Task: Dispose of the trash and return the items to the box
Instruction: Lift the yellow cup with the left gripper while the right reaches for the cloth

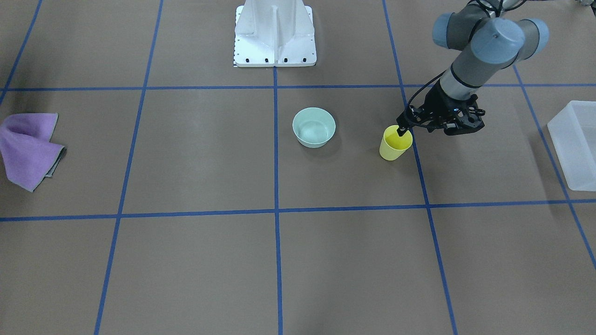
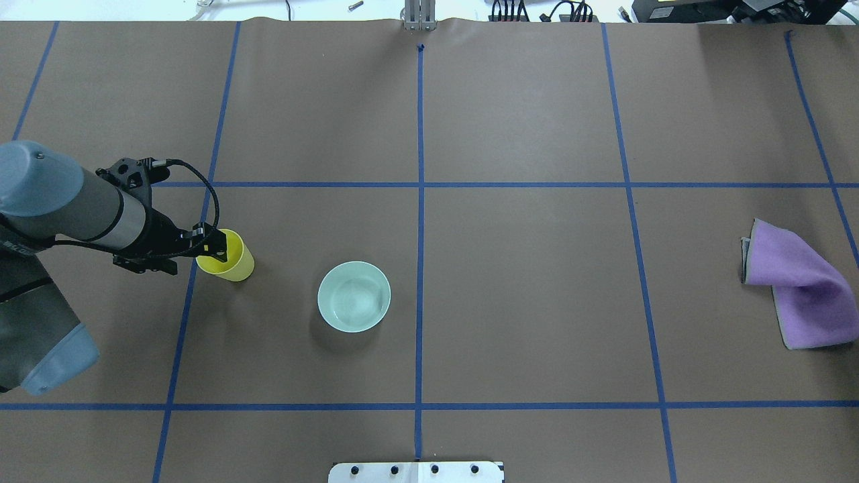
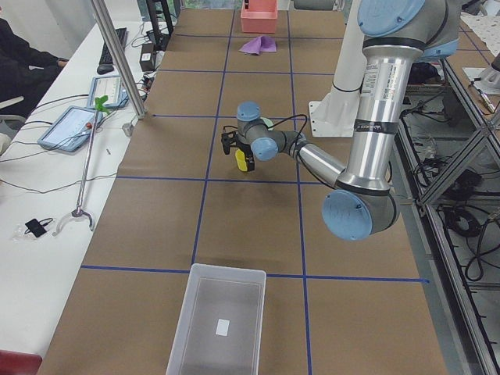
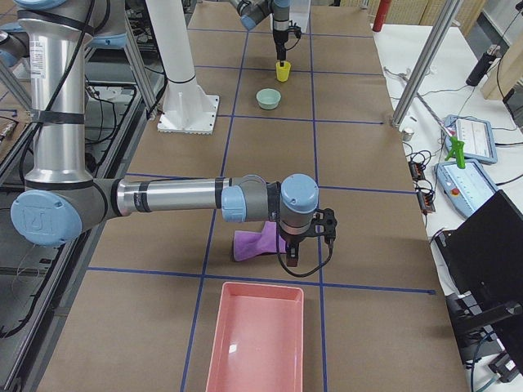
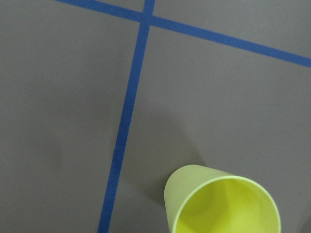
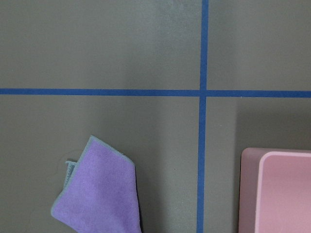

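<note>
Right now my left gripper (image 1: 404, 132) is at the small yellow tapered plastic cup (image 1: 395, 144). One finger reaches down inside the rim and the other stays outside, and the two are closing on the cup's wall on the side facing the arm. From my feeds I cannot tell whether the cup's base rests on the brown paper-covered table (image 2: 537, 302) or sits just off it.

The pale mint-green round plastic bowl (image 2: 354, 296) stands upright and open. I take it as my reference point. The cup is near it on the robot's left side, apart from it and not touching. The translucent frosted-white rectangular plastic bin (image 1: 577, 149) lies well beyond the cup on that same side.

Well apart from the bowl on its other side lies a crumpled purple cloth (image 2: 798, 282). My right gripper (image 4: 288, 260) hangs over that cloth. Only the side camera shows it, and its fingers stand open. A pink rectangular plastic tray (image 4: 253, 343) sits farther from the bowl than the cloth does.
</note>
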